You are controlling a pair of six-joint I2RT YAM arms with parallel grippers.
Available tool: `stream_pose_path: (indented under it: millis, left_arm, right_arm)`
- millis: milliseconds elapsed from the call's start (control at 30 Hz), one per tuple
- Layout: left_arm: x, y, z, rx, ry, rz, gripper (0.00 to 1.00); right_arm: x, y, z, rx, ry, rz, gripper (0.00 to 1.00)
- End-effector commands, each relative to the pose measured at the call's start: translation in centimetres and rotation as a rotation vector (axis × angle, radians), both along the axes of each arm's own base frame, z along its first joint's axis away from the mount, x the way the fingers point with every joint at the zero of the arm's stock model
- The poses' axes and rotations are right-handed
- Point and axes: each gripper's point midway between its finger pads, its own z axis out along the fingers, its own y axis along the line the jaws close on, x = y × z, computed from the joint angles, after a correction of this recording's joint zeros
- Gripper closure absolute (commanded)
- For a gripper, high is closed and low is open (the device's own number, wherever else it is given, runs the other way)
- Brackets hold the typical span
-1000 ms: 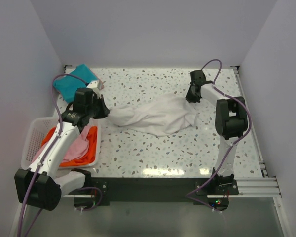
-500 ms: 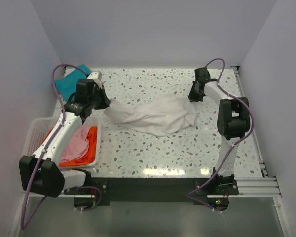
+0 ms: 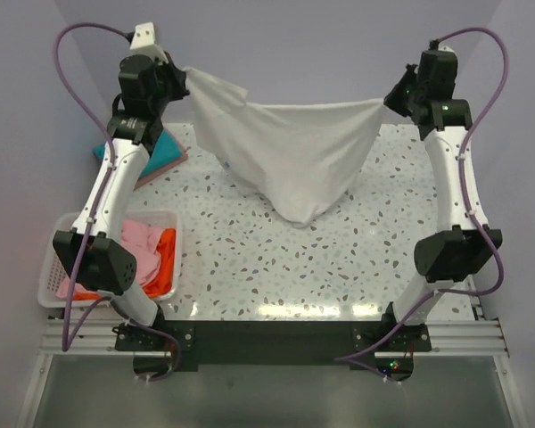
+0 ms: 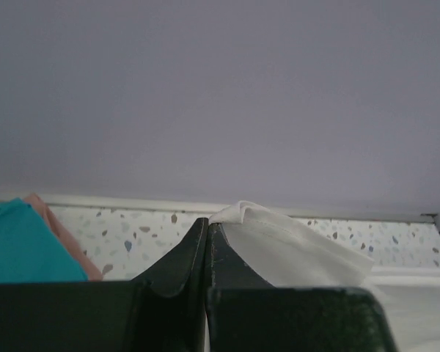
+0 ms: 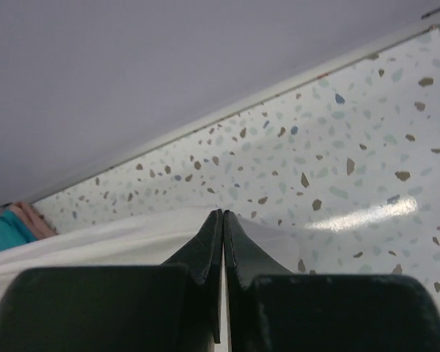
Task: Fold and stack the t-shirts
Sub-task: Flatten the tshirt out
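white t-shirt [image 3: 290,156] hanging aloft, sagging; teal t-shirt [image 4: 22,246] far-left

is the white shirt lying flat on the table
No, the white shirt hangs stretched between the raised left gripper and right gripper.

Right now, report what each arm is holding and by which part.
The white t-shirt hangs spread between both arms: the left jaws pinch one end of its top edge, the right jaws the other end.
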Motion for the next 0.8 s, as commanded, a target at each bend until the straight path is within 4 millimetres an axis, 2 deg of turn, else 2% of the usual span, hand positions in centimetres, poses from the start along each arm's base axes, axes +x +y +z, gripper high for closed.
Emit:
stream_pose_path:
  millis: [0,33,67,167,200,233,267,300,333,367,400,433,500,533,633,700,767]
  left_arm:
    - [-0.9,1.2,12.1,-0.027,-0.342,0.033,1.00]
    - [-2.0,1.0,14.5,-0.035,-0.403,0.013,1.00]
    - [-2.8,0.9,16.2,-0.042,-0.458,0.002,1.00]
    - [-6.9,1.0,21.5,-0.049,-0.627,-0.025,1.00]
    - [-7.8,0.7,21.8,-0.040,-0.646,-0.050,1.00]
    - [-10.5,0.4,23.8,-0.023,-0.708,-0.083,1.00]
    - [-12.0,0.3,24.9,-0.013,-0.752,-0.100,1.00]
    - [-12.7,0.2,24.7,0.002,-0.759,-0.116,1.00]
    - [-15.4,0.1,26.2,0.010,-0.807,-0.138,1.00]
    - [-16.5,0.1,26.6,0.017,-0.820,-0.145,1.00]
    - [-17.4,0.1,26.7,0.027,-0.826,-0.151,1.00]
    - [-19.5,0.3,27.8,0.038,-0.859,-0.159,1.00]
    - [-20.9,0.3,27.8,0.053,-0.855,-0.166,1.00]
    - [-22.1,0.5,28.3,0.060,-0.869,-0.168,1.00]
    - [-22.9,0.0,28.3,0.056,-0.867,-0.202,1.00]
    - [-22.5,-0.5,28.1,0.049,-0.859,-0.230,1.00]
    - [-20.7,-1.6,27.0,0.039,-0.818,-0.283,1.00]
  right_arm:
    - [-2.7,-0.2,7.8,-0.002,-0.173,-0.019,1.00]
    - [-3.1,-0.4,9.0,-0.014,-0.205,-0.019,1.00]
    - [-4.3,-0.5,11.8,-0.023,-0.282,-0.017,1.00]
    - [-6.5,-0.9,15.6,-0.083,-0.410,-0.008,1.00]
    - [-8.5,-1.0,17.0,-0.092,-0.455,-0.011,1.00]
    - [-9.5,-1.2,17.8,-0.102,-0.485,-0.018,1.00]
    - [-10.3,-1.3,19.0,-0.119,-0.531,-0.017,1.00]
    - [-12.7,-1.4,20.2,-0.124,-0.576,-0.020,1.00]
    - [-13.7,-1.5,20.8,-0.130,-0.605,-0.024,1.00]
    - [-15.0,-1.7,21.9,-0.138,-0.646,-0.034,1.00]
    - [-15.7,-1.7,21.9,-0.143,-0.655,-0.034,1.00]
    - [-18.1,-1.9,23.4,-0.145,-0.708,-0.041,1.00]
    - [-19.7,-2.2,24.2,-0.159,-0.736,-0.057,1.00]
    - [-21.2,-2.4,25.0,-0.165,-0.764,-0.066,1.00]
    - [-22.3,-2.8,25.5,-0.181,-0.765,-0.085,1.00]
    - [-21.8,-3.0,24.9,-0.190,-0.744,-0.092,1.00]
    - [-20.4,-3.1,23.9,-0.188,-0.707,-0.096,1.00]
